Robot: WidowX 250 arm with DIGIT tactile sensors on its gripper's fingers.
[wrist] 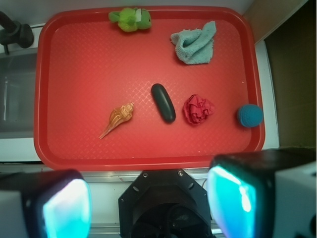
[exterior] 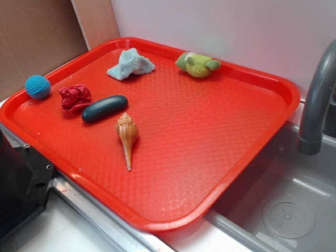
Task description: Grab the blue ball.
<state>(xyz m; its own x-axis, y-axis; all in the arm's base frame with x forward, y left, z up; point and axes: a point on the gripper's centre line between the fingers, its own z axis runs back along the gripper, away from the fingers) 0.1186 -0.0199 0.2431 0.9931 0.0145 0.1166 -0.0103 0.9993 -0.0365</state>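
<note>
Clearly, your blue ball was small, round, bright blue and knitted-looking, and it sat against the raised rim of the red tray near one corner, just beside the red cloth wad. You had the gripper held back off the tray's near edge, its fingers spread wide with nothing between them. Only the blurred finger pads showed in your wrist view, cut off at the bottom; the exterior view caught just a dark corner of the arm.
</note>
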